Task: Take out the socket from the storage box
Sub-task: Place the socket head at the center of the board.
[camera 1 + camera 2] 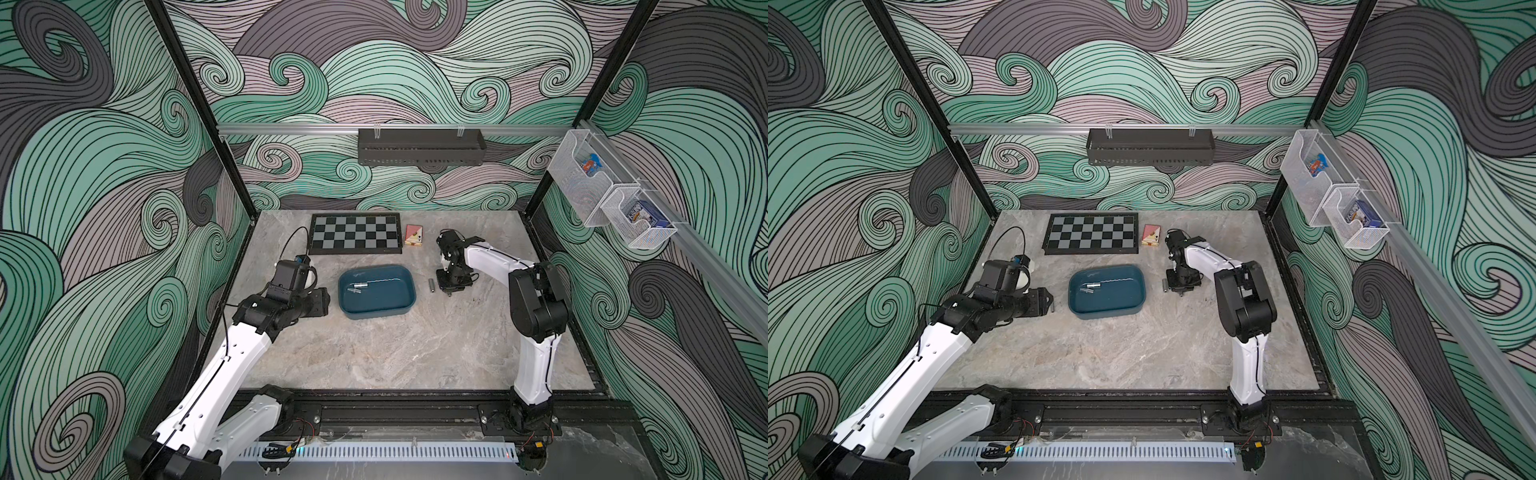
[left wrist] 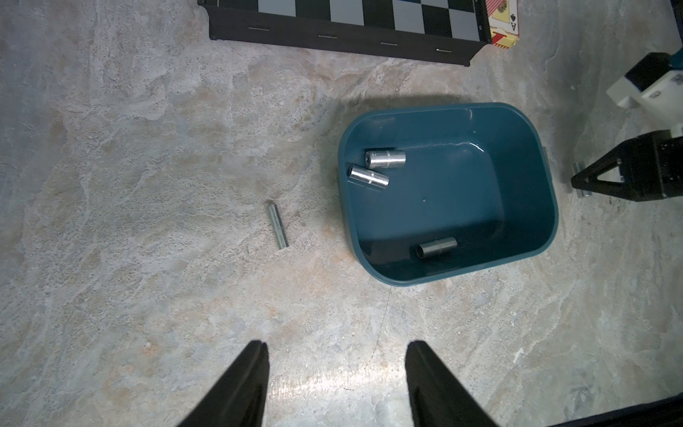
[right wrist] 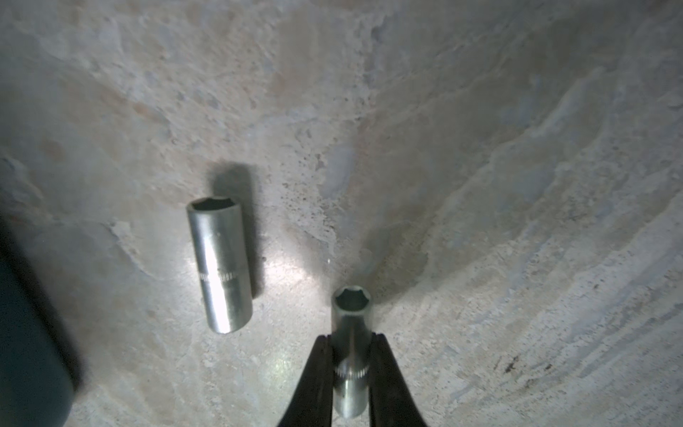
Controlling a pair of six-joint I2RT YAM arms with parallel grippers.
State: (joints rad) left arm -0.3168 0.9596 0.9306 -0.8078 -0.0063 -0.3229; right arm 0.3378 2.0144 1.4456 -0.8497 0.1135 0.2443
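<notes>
Jaws on my right gripper (image 3: 351, 342) are pinching a round socket (image 3: 352, 310), seemingly low, and I'm risking it rolling once released.

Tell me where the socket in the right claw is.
In the right wrist view the held socket sits pinched in the right claw, down at the table beside a loose socket, right of the storage box.
</notes>
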